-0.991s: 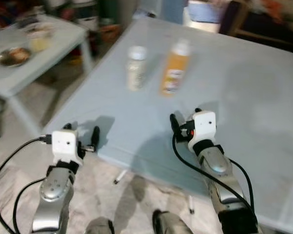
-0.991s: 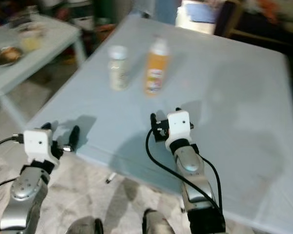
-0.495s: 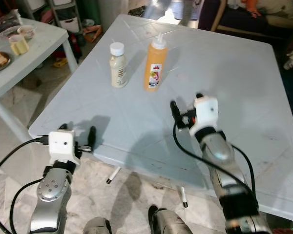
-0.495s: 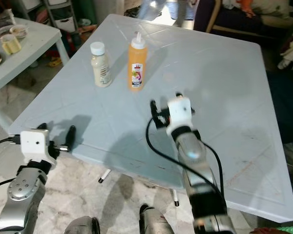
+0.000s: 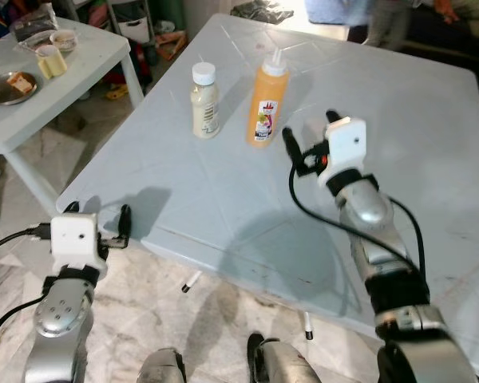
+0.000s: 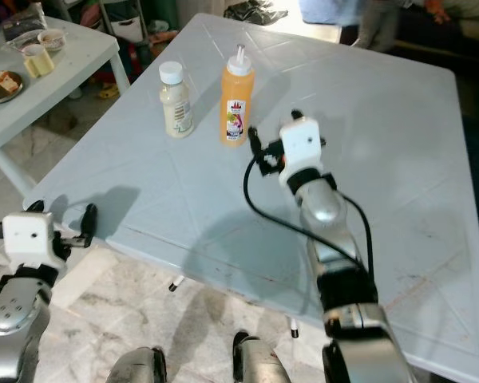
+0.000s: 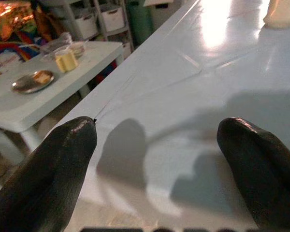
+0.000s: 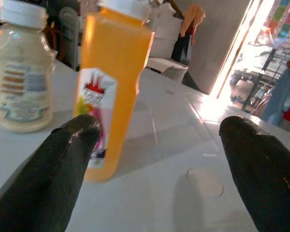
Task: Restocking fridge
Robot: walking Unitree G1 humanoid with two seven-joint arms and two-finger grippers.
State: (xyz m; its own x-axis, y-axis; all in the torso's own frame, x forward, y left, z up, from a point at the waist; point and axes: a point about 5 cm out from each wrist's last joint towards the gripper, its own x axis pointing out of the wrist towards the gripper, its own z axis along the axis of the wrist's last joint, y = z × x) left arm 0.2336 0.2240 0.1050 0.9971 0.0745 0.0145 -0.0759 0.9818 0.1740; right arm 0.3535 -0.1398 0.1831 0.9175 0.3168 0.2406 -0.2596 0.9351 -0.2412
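Step in hand: reaching for the first item to restock. My right claw (image 5: pixel 307 142) hovers over the pale counter (image 5: pixel 431 144), fingers spread wide, holding nothing. Orange sauce bottle (image 5: pixel 267 100): upright, just beside and ahead of that claw, toward my left. Cream bottle (image 5: pixel 204 101): upright, beside the orange one, farther left. Next move, I judge: shift left, straddle the orange bottle, then close. My left claw (image 5: pixel 96 225): open, empty, idle at the counter's near edge.

Daylight from beyond the table (image 5: pixel 431 136) glares on its top; arms cast soft shadows; wrist-view foregrounds blur.
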